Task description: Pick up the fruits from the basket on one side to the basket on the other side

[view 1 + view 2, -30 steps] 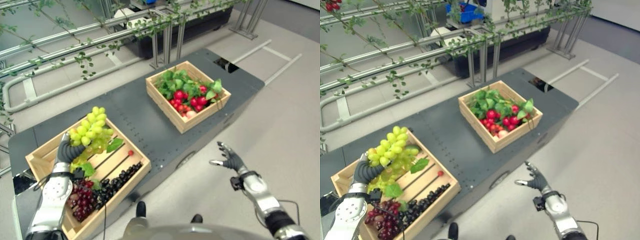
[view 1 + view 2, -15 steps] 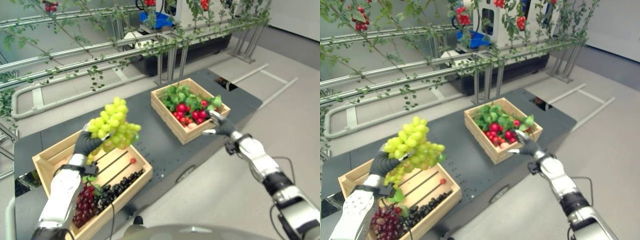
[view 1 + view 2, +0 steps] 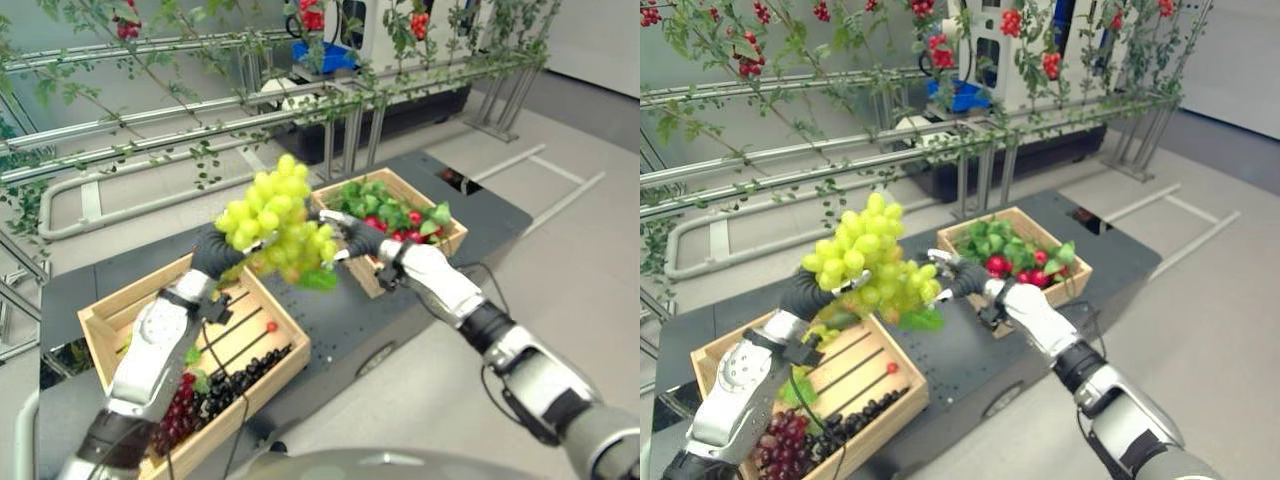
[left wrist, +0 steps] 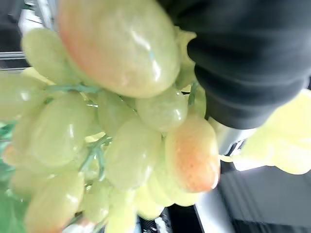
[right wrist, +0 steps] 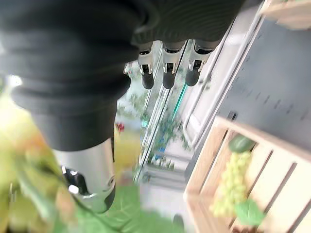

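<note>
A big bunch of green grapes (image 3: 275, 215) hangs in the air over the dark table, between the two wooden crates. My left hand (image 3: 213, 252) is shut on its left side; up close the grapes (image 4: 121, 145) crowd against that hand's dark cover. My right hand (image 3: 358, 238) has come in from the right with straight fingers (image 5: 167, 73) and touches the bunch's right side, open. The left crate (image 3: 100, 330) holds dark grapes (image 3: 230, 375), purple grapes (image 3: 175, 410) and another green bunch (image 5: 233, 179). The right crate (image 3: 445, 247) holds red fruits (image 3: 415, 218) among green leaves.
Both crates stand on a long dark grey table (image 3: 330, 310). Behind it run metal rails (image 3: 150, 110) with vines and red fruit clusters (image 3: 1015, 20). Pale floor lies to the right of the table.
My left hand has lifted the green bunch higher and to the right. My right hand has swung left from beside the right crate to the bunch. The camera has tilted up.
</note>
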`<state>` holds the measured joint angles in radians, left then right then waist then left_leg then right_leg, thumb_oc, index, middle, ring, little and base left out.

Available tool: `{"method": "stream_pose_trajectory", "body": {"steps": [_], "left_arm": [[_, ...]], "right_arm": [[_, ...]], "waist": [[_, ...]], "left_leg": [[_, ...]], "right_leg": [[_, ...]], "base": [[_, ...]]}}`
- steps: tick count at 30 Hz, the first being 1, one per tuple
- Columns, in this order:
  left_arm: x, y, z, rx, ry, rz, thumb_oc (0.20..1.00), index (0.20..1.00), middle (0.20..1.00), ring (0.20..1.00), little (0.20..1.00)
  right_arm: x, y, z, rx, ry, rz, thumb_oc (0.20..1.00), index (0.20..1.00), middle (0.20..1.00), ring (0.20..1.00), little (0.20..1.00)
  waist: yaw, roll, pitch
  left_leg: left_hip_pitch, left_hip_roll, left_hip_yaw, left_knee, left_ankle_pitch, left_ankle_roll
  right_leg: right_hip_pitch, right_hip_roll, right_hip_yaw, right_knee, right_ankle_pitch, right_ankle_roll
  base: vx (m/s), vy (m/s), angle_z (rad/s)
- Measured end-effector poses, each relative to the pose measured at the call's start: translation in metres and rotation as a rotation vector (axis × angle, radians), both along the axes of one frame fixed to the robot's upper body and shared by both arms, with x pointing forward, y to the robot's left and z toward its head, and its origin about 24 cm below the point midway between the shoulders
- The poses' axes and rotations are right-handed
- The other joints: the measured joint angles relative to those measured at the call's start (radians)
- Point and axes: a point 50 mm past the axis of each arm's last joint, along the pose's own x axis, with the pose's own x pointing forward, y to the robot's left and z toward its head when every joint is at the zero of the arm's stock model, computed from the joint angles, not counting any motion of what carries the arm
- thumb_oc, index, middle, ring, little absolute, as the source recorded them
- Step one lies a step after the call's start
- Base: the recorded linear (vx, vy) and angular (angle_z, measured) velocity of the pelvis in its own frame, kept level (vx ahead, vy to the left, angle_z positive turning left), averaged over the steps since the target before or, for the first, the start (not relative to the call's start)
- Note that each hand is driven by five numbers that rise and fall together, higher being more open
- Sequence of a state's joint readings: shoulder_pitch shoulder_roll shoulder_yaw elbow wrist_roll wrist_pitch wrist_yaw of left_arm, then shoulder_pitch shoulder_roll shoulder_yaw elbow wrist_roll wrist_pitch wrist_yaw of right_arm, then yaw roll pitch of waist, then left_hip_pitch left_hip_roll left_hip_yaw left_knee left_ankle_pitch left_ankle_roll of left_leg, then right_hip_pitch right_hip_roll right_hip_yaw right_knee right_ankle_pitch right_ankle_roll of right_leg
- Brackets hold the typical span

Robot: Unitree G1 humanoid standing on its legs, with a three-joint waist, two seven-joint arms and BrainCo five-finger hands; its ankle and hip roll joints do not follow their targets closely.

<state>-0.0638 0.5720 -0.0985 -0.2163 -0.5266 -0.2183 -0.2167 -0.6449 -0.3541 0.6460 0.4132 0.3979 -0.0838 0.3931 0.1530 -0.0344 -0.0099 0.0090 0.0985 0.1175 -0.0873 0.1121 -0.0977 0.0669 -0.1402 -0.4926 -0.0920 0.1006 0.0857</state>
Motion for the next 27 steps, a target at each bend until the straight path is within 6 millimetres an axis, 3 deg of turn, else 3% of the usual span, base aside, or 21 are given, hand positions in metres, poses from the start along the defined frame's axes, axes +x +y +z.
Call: {"method": "stream_pose_trajectory", "body": {"steps": [8, 16, 27], "left_arm": [[0.011, -0.01, 0.022, 0.014, -0.079, -0.054, 0.2, 0.2, 0.2, 0.2, 0.2], [0.011, -0.011, 0.023, 0.015, -0.083, -0.059, 0.2, 0.2, 0.2, 0.2, 0.2], [0.011, -0.012, 0.022, 0.008, -0.079, -0.06, 0.2, 0.2, 0.2, 0.2, 0.2]], "right_arm": [[-0.006, 0.019, 0.005, -0.032, -0.01, 0.11, 1.0, 1.0, 1.0, 1.0, 1.0], [-0.01, 0.028, 0.003, -0.031, 0.006, 0.153, 1.0, 1.0, 1.0, 1.0, 1.0], [-0.011, 0.03, 0.002, 0.033, 0.048, 0.14, 1.0, 1.0, 1.0, 1.0, 1.0]], "waist": [[-0.003, -0.004, -0.013], [-0.029, -0.01, -0.025], [-0.033, -0.009, -0.036]], "left_leg": [[0.001, -0.001, 0.002, 0.0, 0.0, 0.0], [0.005, 0.0, 0.008, 0.0, 0.0, 0.0], [0.013, 0.002, 0.021, 0.0, -0.008, -0.005]], "right_leg": [[0.0, -0.001, 0.001, 0.0, 0.0, 0.0], [0.0, -0.001, 0.006, 0.0, 0.0, 0.0], [-0.005, 0.0, 0.024, 0.0, 0.0, 0.0]], "base": [[0.0, 0.0, 0.0], [0.0, -0.001, -0.01], [0.0, 0.001, -0.04]]}}
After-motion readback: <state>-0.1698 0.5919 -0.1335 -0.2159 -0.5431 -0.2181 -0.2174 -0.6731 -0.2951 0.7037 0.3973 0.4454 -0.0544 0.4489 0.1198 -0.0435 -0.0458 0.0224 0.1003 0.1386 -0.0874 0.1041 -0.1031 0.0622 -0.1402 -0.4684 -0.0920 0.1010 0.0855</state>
